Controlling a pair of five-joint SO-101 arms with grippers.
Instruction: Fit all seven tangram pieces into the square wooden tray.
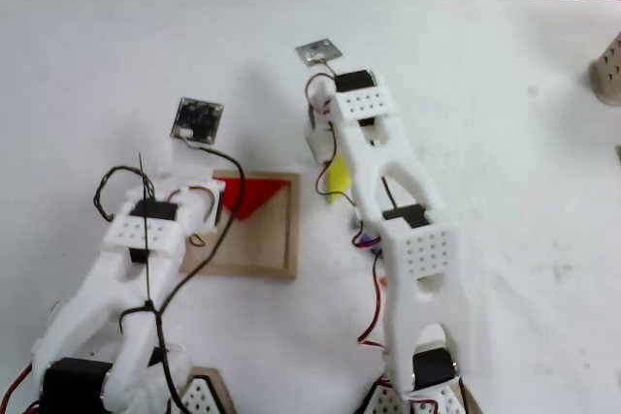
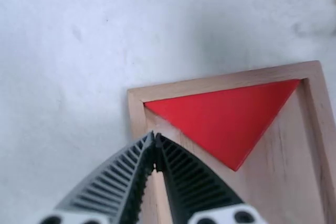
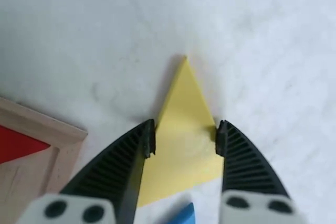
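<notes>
The tray (image 1: 254, 269) lies on the white worktop (image 1: 505, 94), left of centre. A red triangle (image 1: 254, 193) sits in it, long side along the far rim. The left end effector (image 2: 154, 142) is clenched over the tray's far left corner. The right end effector (image 3: 185, 136) is released, with one finger on each side of a yellow triangle (image 3: 184, 103) just right of the tray. A blue piece (image 3: 181, 214) lies just beside the yellow triangle.
</notes>
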